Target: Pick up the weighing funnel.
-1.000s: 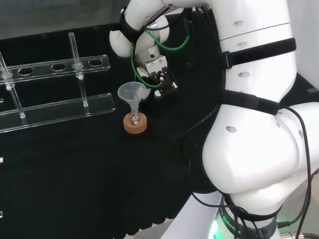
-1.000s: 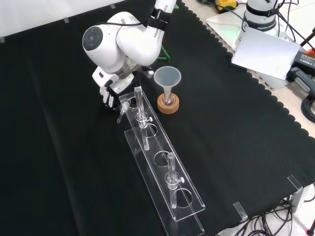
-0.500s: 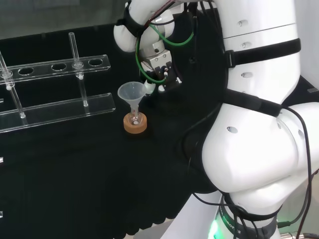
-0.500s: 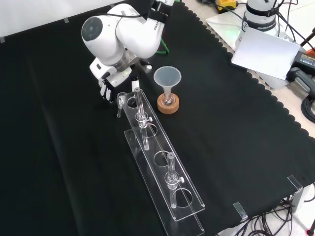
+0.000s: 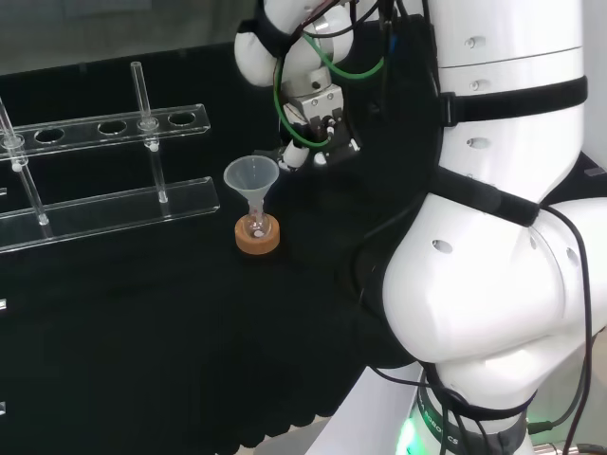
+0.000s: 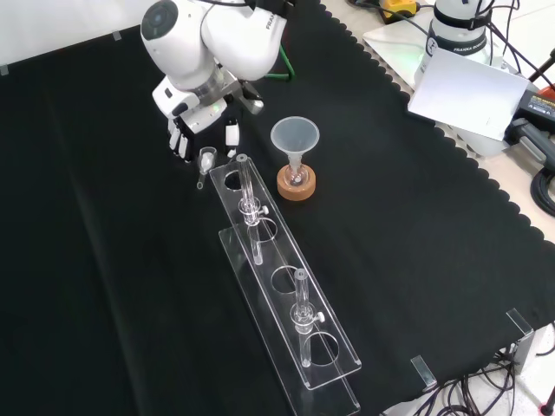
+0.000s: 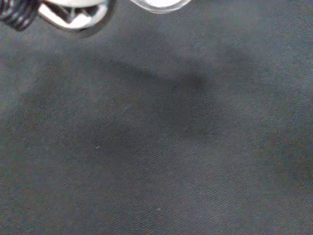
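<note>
Over the black cloth (image 6: 104, 286), just beyond the clear tube rack's (image 6: 286, 286) far end, you see the hand (image 6: 192, 121) with fingertips pinched on the weighing funnel (image 6: 206, 159), stem slanting down. To its right in the front view, the funnel (image 6: 295, 136) stands on its cork ring (image 6: 297, 185).

Front view: funnel (image 6: 295, 136) in flask (image 6: 296, 176) on cork ring (image 6: 296, 188) right of rack (image 6: 279, 256), weighing funnel (image 6: 206, 159) left.
</note>
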Robot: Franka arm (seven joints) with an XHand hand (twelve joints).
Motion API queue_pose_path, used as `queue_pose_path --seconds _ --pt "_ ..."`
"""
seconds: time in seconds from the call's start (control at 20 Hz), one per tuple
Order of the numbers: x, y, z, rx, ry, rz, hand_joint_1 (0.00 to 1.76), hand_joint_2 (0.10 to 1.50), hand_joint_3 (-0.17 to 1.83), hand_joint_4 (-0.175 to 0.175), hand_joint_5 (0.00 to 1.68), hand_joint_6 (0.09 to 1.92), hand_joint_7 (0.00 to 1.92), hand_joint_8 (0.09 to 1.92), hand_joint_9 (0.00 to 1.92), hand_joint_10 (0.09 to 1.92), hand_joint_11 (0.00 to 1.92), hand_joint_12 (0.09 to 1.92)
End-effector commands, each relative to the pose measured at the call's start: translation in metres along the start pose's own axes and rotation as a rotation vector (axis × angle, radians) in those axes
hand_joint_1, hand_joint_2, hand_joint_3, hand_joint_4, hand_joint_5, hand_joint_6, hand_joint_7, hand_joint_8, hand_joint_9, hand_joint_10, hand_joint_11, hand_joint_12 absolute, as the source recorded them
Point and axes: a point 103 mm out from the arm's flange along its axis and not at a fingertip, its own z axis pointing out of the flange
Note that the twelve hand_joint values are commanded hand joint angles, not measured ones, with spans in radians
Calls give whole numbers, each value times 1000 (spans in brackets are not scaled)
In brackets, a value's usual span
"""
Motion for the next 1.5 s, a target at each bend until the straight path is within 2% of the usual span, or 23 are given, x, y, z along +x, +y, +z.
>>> queue_pose_path --seconds 0.05,0.35,0.85,1.5 --pt "-20 -7 -13 -10 8 23 1100 690 630 175 1230 740 778 675 1188 295 994 968" --pt "-46 -19 -30 18 -5 44 1099 692 628 175 1227 744 786 677 1199 293 999 963" --pt "-82 -57 -54 -5 3 96 1098 694 628 175 1223 751 797 670 1227 265 1032 933" --pt "-90 -110 -76 -44 -11 128 1101 690 631 175 1230 741 802 667 1255 235 1073 901"
